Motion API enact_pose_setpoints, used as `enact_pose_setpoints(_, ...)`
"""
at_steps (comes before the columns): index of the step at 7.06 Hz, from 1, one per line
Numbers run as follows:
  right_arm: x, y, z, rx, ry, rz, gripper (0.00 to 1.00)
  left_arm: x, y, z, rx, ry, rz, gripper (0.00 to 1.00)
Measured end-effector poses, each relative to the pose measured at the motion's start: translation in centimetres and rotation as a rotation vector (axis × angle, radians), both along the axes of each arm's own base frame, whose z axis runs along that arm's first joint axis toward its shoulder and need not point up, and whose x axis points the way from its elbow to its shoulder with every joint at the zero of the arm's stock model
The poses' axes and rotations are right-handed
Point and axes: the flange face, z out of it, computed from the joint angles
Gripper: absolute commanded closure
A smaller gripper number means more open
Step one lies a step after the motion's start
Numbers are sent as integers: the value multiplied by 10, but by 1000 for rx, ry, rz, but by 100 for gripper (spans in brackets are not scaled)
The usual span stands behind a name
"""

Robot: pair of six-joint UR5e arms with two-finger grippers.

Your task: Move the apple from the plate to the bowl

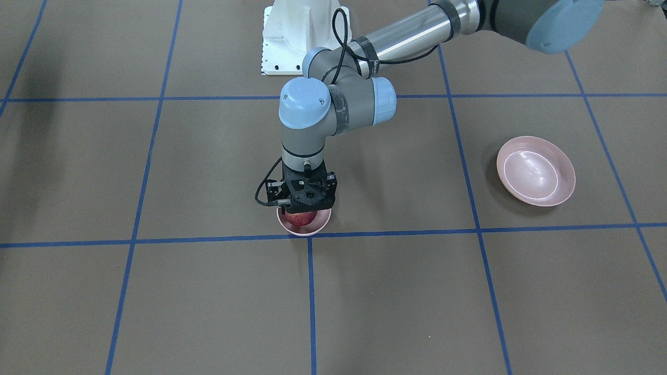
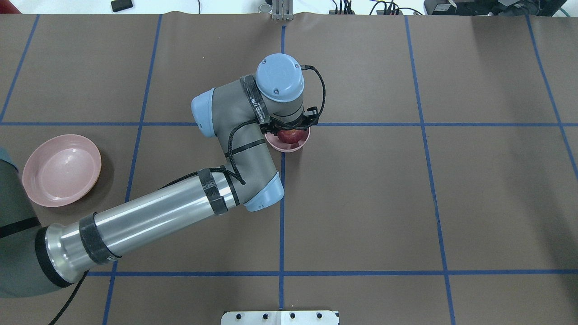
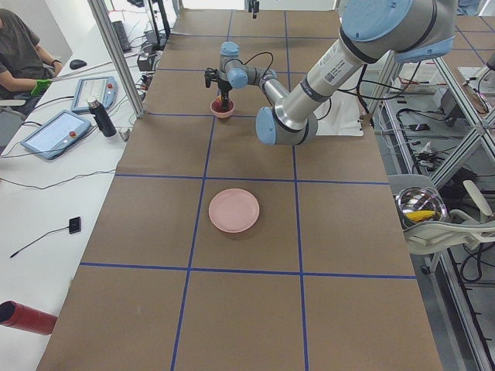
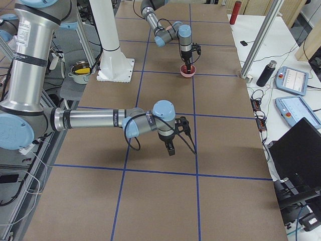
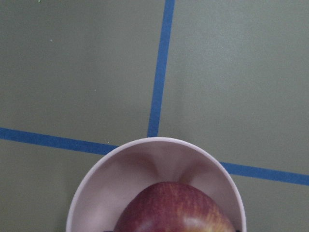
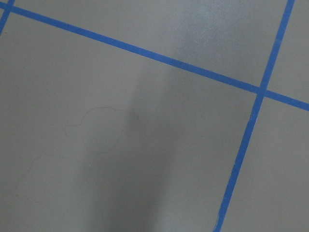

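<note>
Tabletop: you had a brown-covered tabletop (image 1: 208, 172), ruled into large squares by blue tape lines (image 1: 311, 297). The right wrist view showed faint creases in the covering.
Room: a white bench (image 3: 46, 201) ran along one long side of your tabletop. It carried two tablet-like pendants (image 3: 56, 131), a dark bottle (image 3: 101, 117) and a red cylinder (image 3: 25, 317). A seated person (image 3: 19, 46) was at its far end, and aluminium posts (image 3: 116, 54) stood at the tabletop's edge.
Robot's side: a metal bowl (image 3: 420, 207) held something yellow, with cables lying around it.
Writing: the right arm carried a printed label (image 3: 334, 68) and the left arm carried lettering on a black band (image 2: 256, 106) near the wrist. You could read neither at this size.
Apple: the apple (image 1: 300, 219) sat inside the bowl (image 1: 305, 231), which stood at a crossing of tape lines near the tabletop's middle.
Plate: the plate (image 1: 536, 171) lay well apart from the bowl, towards the robot's left.
Left claw: the left claw (image 1: 305, 207) pointed straight down directly over the apple. I cannot tell whether it gripped the fruit or had let go.
Right claw: the right claw (image 4: 171, 149) hung over the tabletop, well apart from the bowl. It showed only from the side, so I cannot tell its state.
</note>
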Motion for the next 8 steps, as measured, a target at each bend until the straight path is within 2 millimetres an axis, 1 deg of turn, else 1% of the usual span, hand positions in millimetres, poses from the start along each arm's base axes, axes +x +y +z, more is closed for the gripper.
enact_pose_setpoints(1, 0, 0, 0, 0, 0, 0, 0, 0, -1, 1, 5, -1, -3, 9)
enact_pose_setpoints(2, 0, 0, 1, 1, 1, -2, 0, 0, -1, 1, 9, -2, -5, 3)
enact_pose_setpoints(4, 0, 1, 2, 1, 2, -4, 0, -2, -2, 0, 15, 0, -7, 3)
enact_pose_setpoints(5, 0, 1, 2, 1, 3, -4, 0, -7, -2, -5, 20, 8, -9, 3)
enact_pose_setpoints(6, 0, 1, 4, -1, 3, -5, 0, -21, 3, -8, 30, 28, -10, 3)
enact_pose_setpoints(7, 0, 0, 6, -4, 4, -6, 0, -48, 18, 0, 41, 55, -7, 3)
enact_pose_setpoints(8, 0, -1, 8, -5, 5, -6, 0, -91, 36, 21, 50, 78, 5, 3)
